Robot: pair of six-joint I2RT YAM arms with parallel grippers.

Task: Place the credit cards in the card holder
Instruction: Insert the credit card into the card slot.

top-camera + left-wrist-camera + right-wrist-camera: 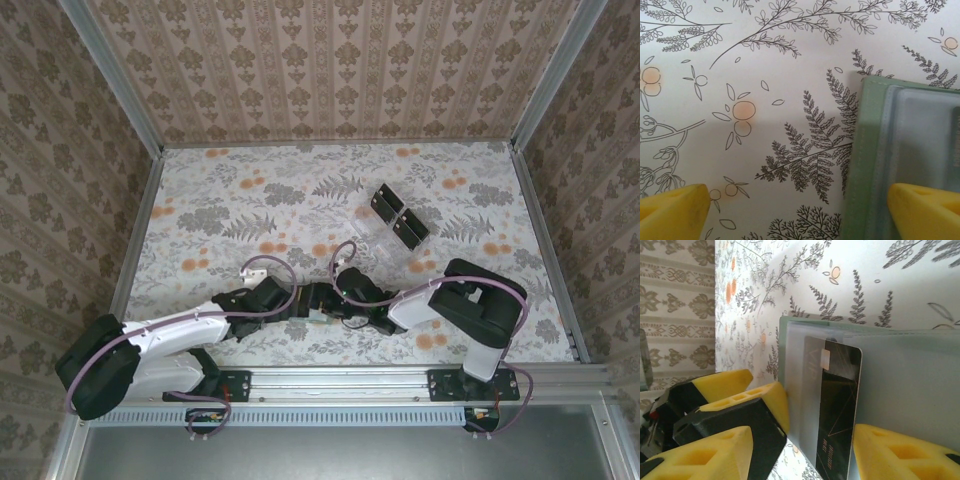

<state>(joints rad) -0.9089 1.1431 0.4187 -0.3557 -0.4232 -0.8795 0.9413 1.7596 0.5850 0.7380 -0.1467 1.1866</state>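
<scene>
On worktop [765,60], left claw [798,195] was spread wide over card holder [865,150] edge; right claw [802,450] spread too, straddling black credit card [837,400] partly tucked in slot.

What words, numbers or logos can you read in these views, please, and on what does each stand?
Only "VIP" is legible, on the black credit card in the card holder.
Black credit card in the card holder: pale print near its lower end, too small and blurred to read.
Far black cards, top view: too small to tell.
</scene>
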